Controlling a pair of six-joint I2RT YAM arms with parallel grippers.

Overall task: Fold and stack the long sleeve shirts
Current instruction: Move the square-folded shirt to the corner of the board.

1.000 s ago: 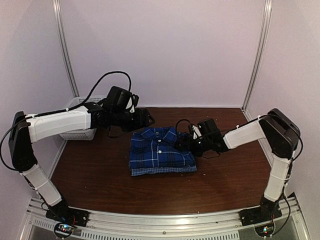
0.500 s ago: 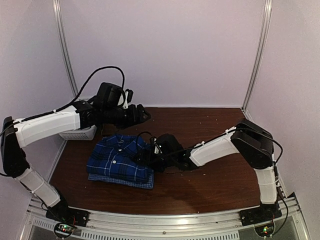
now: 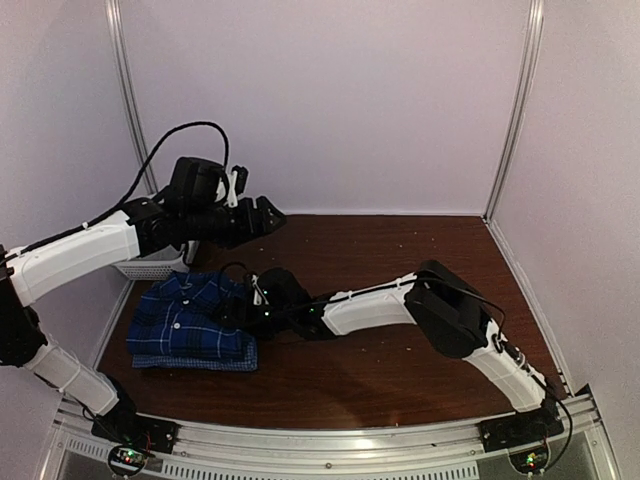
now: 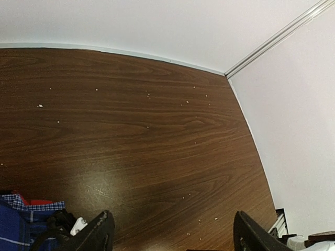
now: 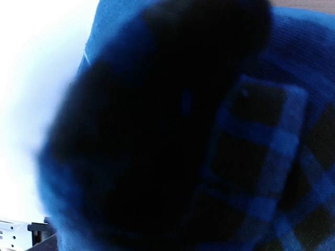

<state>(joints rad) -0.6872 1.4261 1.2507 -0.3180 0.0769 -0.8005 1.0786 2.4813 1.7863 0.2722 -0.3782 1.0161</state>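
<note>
Moved: the shirt stack is shifted from the middle of the dark wooden table (image 3: pixel 420 250) toward the lower left of the frame. The right arm is stretched across after it, and the left arm is drawn up toward the upper left.
Top shirt: the dark royal-blue plaid collared cloth shirt (image 3: pixel 185 318) is seen folded, collar and buttons up.
Bottom shirt: the paler fine-checked blue-white cloth shirt (image 3: pixel 200 363) is shown only as a thin edge under the plaid one.
Right gripper (image 3: pixel 246 305): it is pressed against the stack's right side with jaws set wide. Its wrist view is filled with blurred plaid, so a pinch on cloth cannot be told.
Left gripper (image 3: pixel 262 213): it is held above the table, spread wide, with nothing between the fingers.
Basket: the white plastic mesh basket (image 3: pixel 150 266) is partly hidden behind the left arm.
Progress: folding and stacking are judged done; only final placing and withdrawal appear left.
Writing: none can be read.
</note>
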